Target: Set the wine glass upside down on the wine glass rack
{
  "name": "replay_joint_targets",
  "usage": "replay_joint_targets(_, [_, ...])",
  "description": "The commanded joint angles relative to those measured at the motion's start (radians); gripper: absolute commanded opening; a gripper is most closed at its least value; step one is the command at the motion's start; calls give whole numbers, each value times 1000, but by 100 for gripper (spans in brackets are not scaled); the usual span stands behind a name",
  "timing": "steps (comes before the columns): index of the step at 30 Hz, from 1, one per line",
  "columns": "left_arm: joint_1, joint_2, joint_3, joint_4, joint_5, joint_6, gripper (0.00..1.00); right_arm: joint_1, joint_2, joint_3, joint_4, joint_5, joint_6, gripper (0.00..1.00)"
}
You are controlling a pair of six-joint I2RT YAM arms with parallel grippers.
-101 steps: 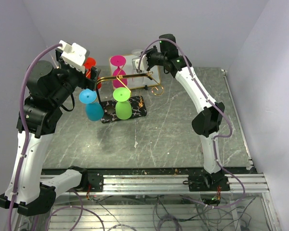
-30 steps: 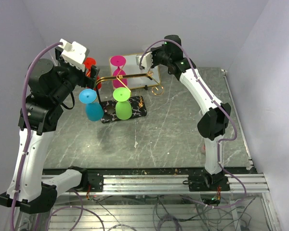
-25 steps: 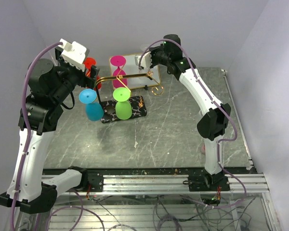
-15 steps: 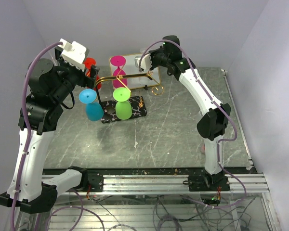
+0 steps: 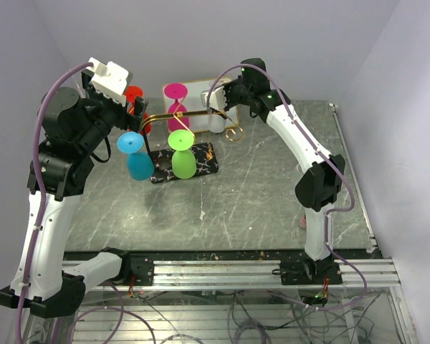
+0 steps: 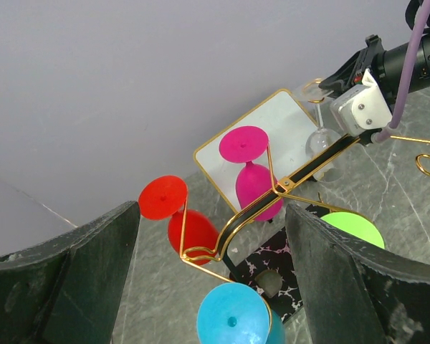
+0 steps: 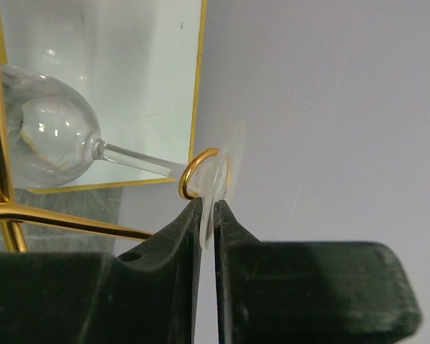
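The wine glass (image 7: 46, 136) is clear and hangs upside down, its stem running to its round foot (image 7: 218, 172). That foot sits in a gold end loop (image 7: 192, 175) of the wine glass rack (image 5: 180, 115). My right gripper (image 7: 209, 204) pinches the foot's edge, with a hairline slit beside one finger. From the left wrist view the wine glass (image 6: 322, 143) hangs at the rack's far end below the right gripper (image 6: 328, 80). My left gripper (image 6: 211, 211) stands wide open above the rack (image 6: 301, 175), holding nothing.
Red (image 5: 135, 94), magenta (image 5: 175, 92), green (image 5: 181, 140) and blue (image 5: 131, 143) glasses hang upside down on the rack. Its black marbled base (image 5: 208, 168) stands on the grey table. A gold-rimmed white tray (image 6: 272, 122) leans against the back wall.
My right gripper has shifted slightly down and right with the wine glass, and its jaws have slackened a touch. The left arm has not moved.
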Motion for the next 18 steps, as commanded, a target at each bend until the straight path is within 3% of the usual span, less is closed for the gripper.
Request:
replay_joint_targets(1, [11,-2,-1,38,24,-5,93,7,-56,-12,30,2,10,14])
replay_joint_targets(12, [16,-14,-23,44,19,-1,93,8,-57,-16,16,-4,19,35])
replay_joint_targets(18, [19,-18,-29,46,25,-3,93,9,-94,-30,5,-1,18,39])
